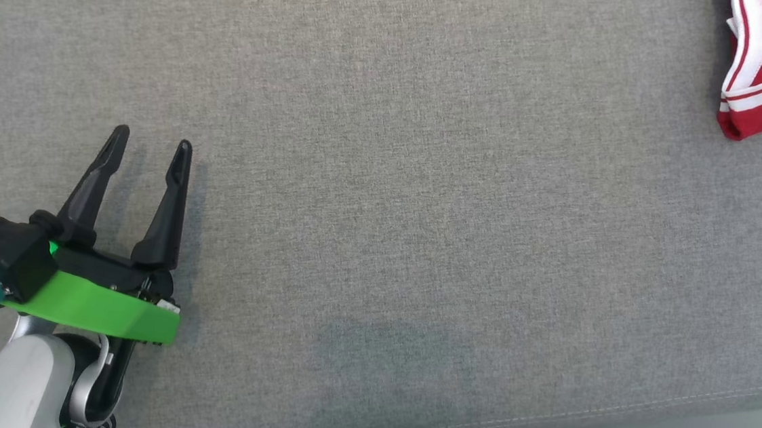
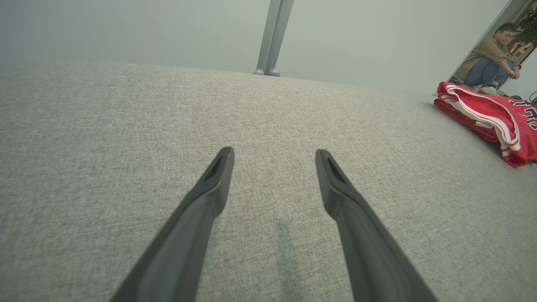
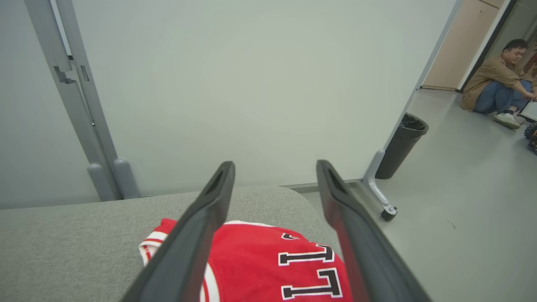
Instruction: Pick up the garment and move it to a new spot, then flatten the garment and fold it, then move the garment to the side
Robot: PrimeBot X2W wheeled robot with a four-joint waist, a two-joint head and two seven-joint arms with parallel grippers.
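The garment, a red jersey with white trim and black-and-white lettering, lies folded near the right end of the grey cushioned surface. The right gripper is poised over it, fingers spread wide and holding nothing; they do not touch the cloth. The left gripper hangs well apart over bare cushion on the other side, likewise spread and empty. The main risk looks to lie with the right arm: a low sweep could let a fingertip catch a layer of the thin fabric and drag the fold open. The jersey also sits close to the cushion's rounded corner, so a sideways nudge might tip part of it over the edge toward the floor. Just behind the cushion stands a pale partition panel on grey posts, which a long reach forward could strike. Its wheeled foot juts onto the floor beside a dark bin. Farther off, a person sits on the floor by a doorway, well away from either arm.
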